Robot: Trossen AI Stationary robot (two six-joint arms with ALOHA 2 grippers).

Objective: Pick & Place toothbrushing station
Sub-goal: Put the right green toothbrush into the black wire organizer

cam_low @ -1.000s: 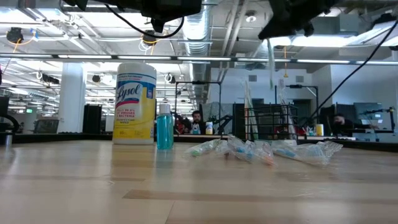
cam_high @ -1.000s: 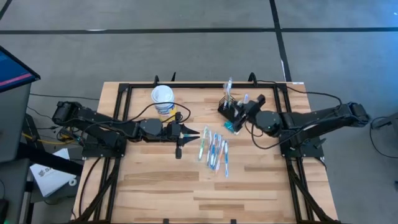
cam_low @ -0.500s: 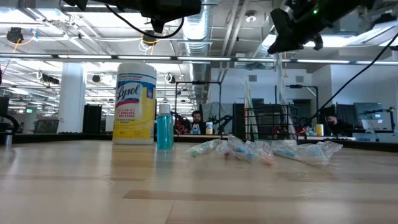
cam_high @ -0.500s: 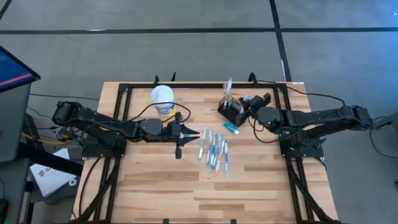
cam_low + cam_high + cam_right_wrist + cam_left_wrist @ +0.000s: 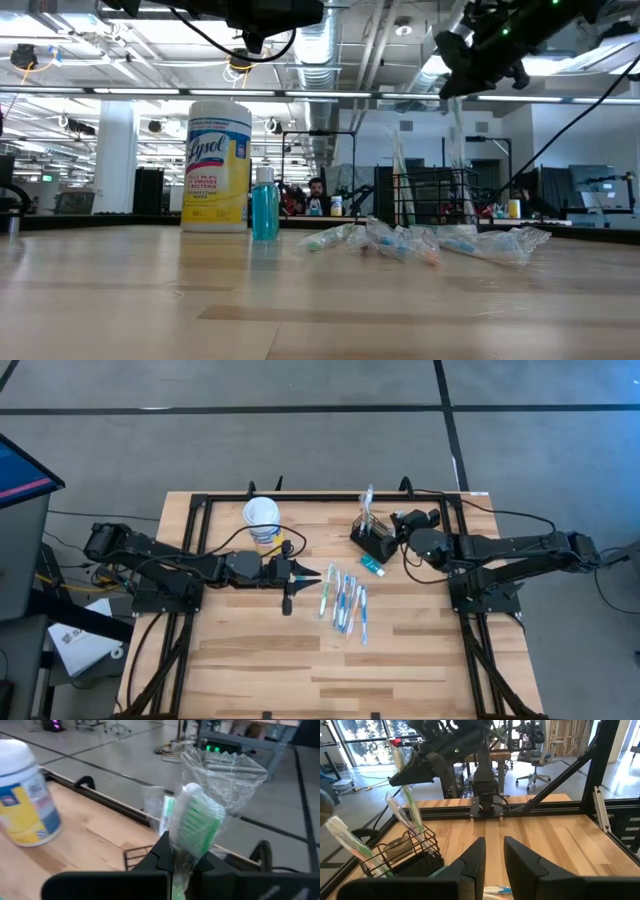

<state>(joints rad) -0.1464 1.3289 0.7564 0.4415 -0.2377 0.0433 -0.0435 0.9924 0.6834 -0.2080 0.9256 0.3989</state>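
Holding one wrapped toothbrush point(image 5: 192, 827), right tool point(image 5: 181, 851) above caddy point(image 5: 372, 537).

The counter point(image 5: 400, 660) is made of pale, smooth wood planks framed by matt black metal rails point(image 5: 330, 497). The toothbrushing station point(image 5: 402, 852) is formed of thin black wire mesh. A green-bristled toothbrush point(image 5: 192, 827) is wrapped in crinkled, glossy clear plastic. The wipes canister point(image 5: 218, 165) is seen as glossy plastic under a printed label.
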